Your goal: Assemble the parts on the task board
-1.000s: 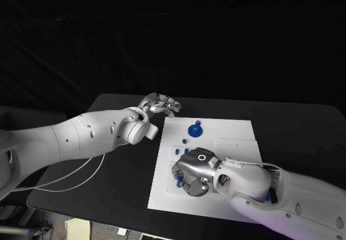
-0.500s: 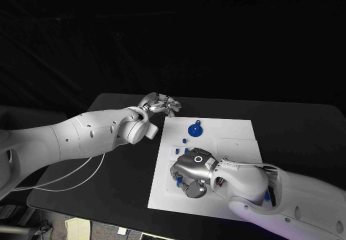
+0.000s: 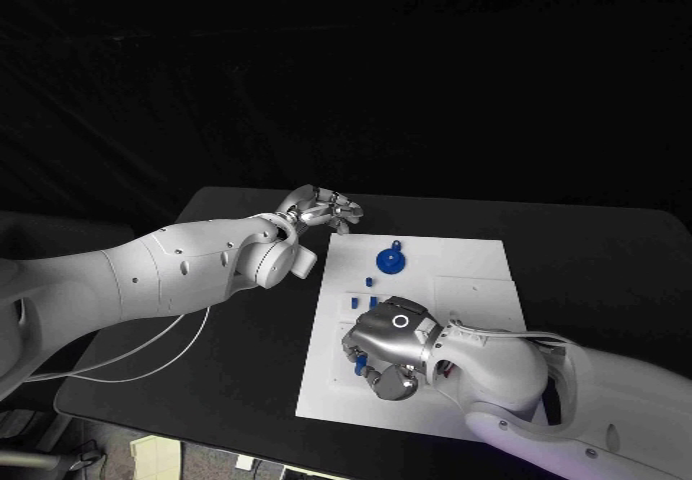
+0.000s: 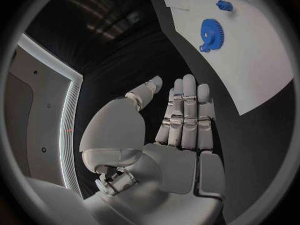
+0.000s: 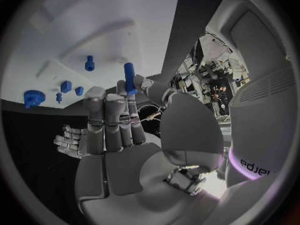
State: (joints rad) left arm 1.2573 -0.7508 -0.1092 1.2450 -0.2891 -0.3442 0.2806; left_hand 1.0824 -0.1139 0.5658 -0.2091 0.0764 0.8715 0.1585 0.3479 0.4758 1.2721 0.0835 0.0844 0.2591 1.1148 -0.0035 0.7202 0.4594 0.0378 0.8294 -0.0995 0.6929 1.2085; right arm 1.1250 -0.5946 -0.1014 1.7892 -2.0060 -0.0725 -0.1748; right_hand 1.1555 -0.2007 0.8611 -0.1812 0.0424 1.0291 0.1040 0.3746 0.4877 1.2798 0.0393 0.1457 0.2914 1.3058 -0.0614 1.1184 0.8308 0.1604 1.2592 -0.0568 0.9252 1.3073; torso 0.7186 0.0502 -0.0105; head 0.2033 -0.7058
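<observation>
Blue plastic peg [image 5: 129, 78] pinched upright at my right hand [image 3: 387, 350] fingertips, over white task board [image 3: 462, 262], ready for insertion. My left hand [image 3: 320, 209] off board edge, fingers straight, together, holding nothing.

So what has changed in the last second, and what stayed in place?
The right robot hand has risen slightly, its arm swinging along with it. It still pinches a blue peg at its fingertips. The left robot hand still hovers open at the far-left corner of the task board. The blue gear and the small blue pieces lie where they were.
</observation>
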